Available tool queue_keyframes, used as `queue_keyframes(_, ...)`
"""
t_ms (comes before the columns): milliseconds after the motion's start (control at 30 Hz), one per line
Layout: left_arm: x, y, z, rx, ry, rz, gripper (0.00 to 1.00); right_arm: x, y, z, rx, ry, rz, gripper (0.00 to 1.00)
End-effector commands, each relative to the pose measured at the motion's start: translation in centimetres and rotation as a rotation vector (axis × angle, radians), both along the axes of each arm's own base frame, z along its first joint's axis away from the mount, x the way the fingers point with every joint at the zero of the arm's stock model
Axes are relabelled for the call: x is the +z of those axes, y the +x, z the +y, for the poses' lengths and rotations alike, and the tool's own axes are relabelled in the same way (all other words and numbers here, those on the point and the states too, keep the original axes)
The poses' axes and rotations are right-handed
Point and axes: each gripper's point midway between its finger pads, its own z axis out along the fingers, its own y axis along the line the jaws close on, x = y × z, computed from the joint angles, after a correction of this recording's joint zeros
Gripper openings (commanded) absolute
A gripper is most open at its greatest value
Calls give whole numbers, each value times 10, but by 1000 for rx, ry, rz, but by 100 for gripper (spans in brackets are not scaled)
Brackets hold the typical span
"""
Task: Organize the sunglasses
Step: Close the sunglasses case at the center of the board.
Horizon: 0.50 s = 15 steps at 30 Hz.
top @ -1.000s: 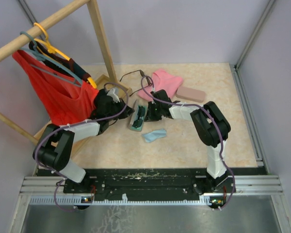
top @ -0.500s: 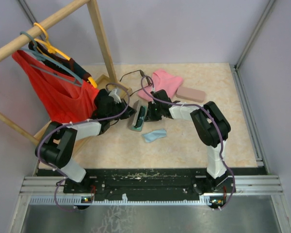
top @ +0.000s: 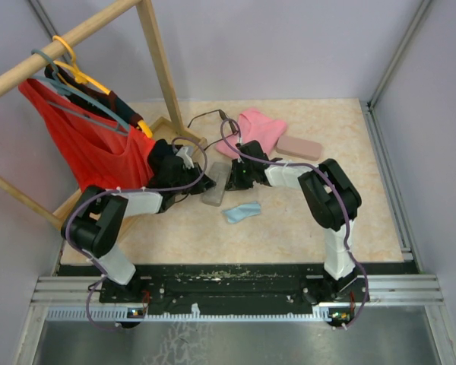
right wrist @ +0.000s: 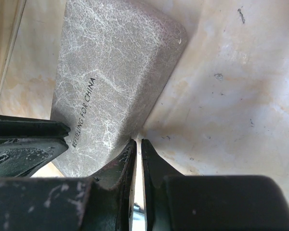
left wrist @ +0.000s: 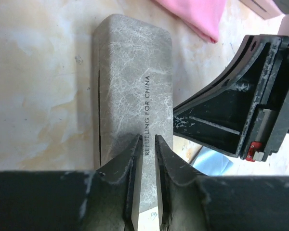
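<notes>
A grey marbled spectacle case [top: 215,185] lies closed on the table between my two grippers, so any sunglasses inside it are hidden. The left gripper [top: 204,182] hovers over the case's left long side; its jaws [left wrist: 147,138] stand a narrow gap apart with nothing between them. The right gripper [top: 232,178] is at the case's other long side [right wrist: 111,86], its tips [right wrist: 136,142] nearly together and empty, right against the case edge. A thin dark wire shape [top: 205,115] that looks like a pair of sunglasses lies at the back by the wooden post's foot.
A light-blue cloth [top: 242,212] lies just in front of the case. A pink cloth [top: 257,129] and a pink case [top: 299,147] are at the back right. A wooden rack [top: 156,61] with a red garment [top: 99,152] on hangers stands at the left.
The case stood open with its green inside showing; now its lid is down. The left gripper has moved right over the case and its jaws have parted a little. The right gripper has barely moved.
</notes>
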Motion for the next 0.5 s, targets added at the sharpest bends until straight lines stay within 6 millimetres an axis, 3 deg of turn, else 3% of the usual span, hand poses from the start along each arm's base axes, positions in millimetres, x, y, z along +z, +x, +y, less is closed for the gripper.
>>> queue_keyframes(0, -28, -17, 3, -19, 59, 75, 24, -2, 7, 1, 0, -22, -30, 10)
queue_keyframes(133, -21, -14, 7, -3, 75, 58, 25, 1, 9, -5, -24, -41, -50, 10)
queue_keyframes(467, 30, 0, 33, 113, 154, -68, 34, 31, 15, -35, -104, -80, -187, 14)
